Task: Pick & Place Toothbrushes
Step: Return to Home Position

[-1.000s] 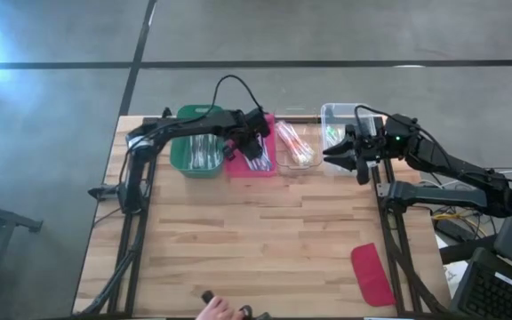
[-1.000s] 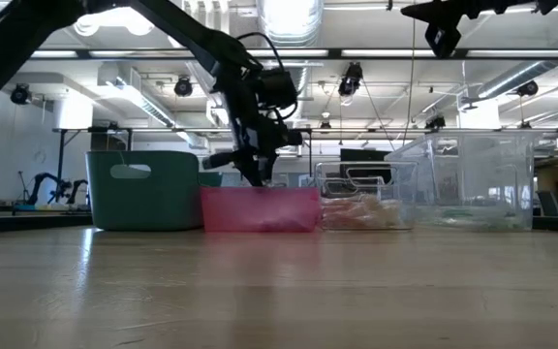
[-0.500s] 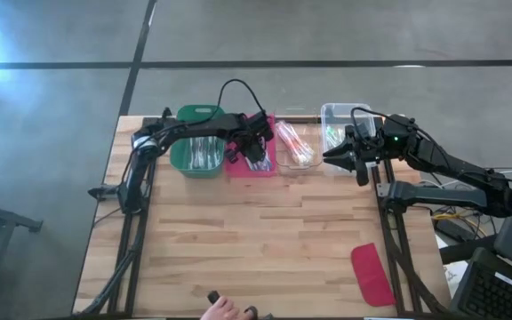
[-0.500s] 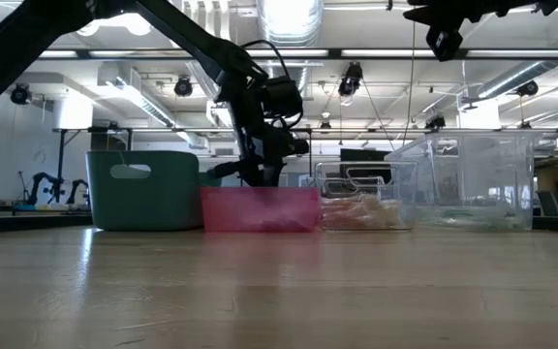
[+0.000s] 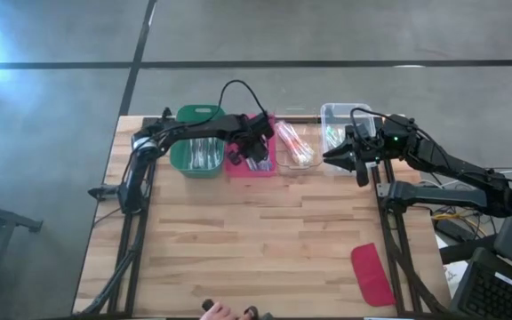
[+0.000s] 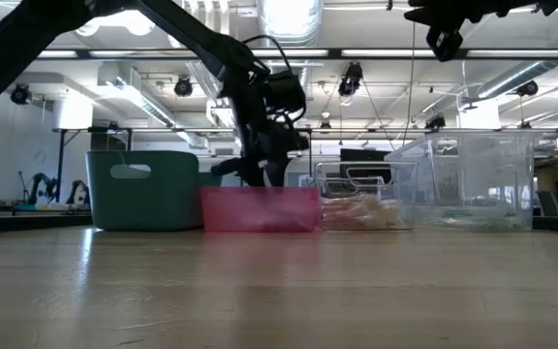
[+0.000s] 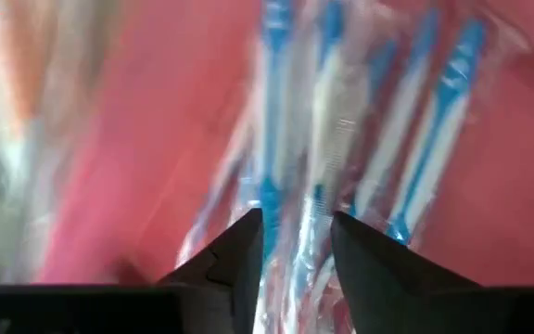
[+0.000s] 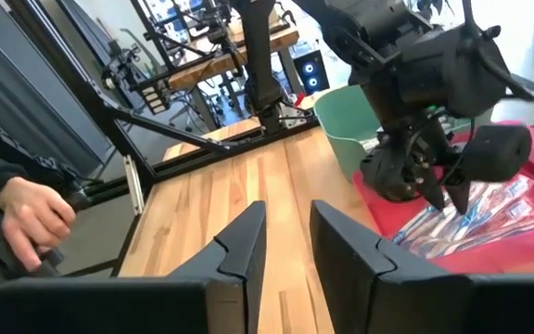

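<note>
- No legible text, brand, number or sign in any view.
- The toothbrushes [image 7: 434, 139] in the left wrist view are too blurred to read (any print on them cannot be told).
- Low view: far background too small to read.

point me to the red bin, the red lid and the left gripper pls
red bin [image 6: 260, 210]: low view, on its front wall.
red lid [image 5: 372, 274]: high view, on the middle of its flat top.
left gripper [image 7: 295, 219]: left wrist view, midway between its two fingertips.
</note>
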Controlling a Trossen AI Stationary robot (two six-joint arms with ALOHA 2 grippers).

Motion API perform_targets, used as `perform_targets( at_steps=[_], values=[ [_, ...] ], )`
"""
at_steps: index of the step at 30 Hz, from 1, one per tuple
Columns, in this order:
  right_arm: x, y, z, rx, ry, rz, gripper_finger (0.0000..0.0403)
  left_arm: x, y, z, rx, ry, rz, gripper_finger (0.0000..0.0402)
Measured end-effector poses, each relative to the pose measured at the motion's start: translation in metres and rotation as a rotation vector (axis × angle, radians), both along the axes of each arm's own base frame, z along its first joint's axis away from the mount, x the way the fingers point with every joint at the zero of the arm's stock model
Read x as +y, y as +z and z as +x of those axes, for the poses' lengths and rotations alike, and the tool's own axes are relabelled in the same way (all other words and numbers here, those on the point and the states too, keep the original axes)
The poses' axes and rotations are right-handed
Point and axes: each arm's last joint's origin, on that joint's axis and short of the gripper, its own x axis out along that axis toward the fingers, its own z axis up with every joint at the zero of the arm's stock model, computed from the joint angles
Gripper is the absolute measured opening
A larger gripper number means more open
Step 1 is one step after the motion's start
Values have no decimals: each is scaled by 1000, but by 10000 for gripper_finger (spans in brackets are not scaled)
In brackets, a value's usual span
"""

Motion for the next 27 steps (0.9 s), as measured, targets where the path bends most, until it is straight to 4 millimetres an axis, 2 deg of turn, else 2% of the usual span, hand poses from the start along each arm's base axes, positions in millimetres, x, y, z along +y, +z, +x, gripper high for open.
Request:
perform_targets(
  at_steps=[2, 5, 8, 13, 16, 18, 21, 24, 27],
  values=[
    [0, 0, 0, -2, 0, -1, 89, -4, 10, 2, -41, 63, -5, 137],
    [0, 1, 0, -14, 1, -14, 95, -13, 36, 1, -144, 153, -42, 137],
    [0, 4, 1, -43, 5, -42, 91, -28, 68, 0, -300, 261, -174, 125],
    [-3, 9, 7, -105, 17, -139, 57, -61, 128, -12, -601, 346, -455, 61],
    [-4, 11, 14, -137, 33, -187, 30, -84, 151, -24, -694, 374, -545, 13],
    [-3, 10, 22, -149, 46, -224, 14, -101, 161, -32, -743, 387, -599, 8],
    [0, 5, 38, -143, 38, -275, 11, -128, 171, -44, -869, 405, -620, 4],
    [7, -3, 57, -121, 49, -326, 9, -152, 164, -56, -965, 417, -579, 3],
    [18, -11, 69, -82, 73, -358, 8, -175, 150, -76, -1005, 407, -604, 2]
  ],
)
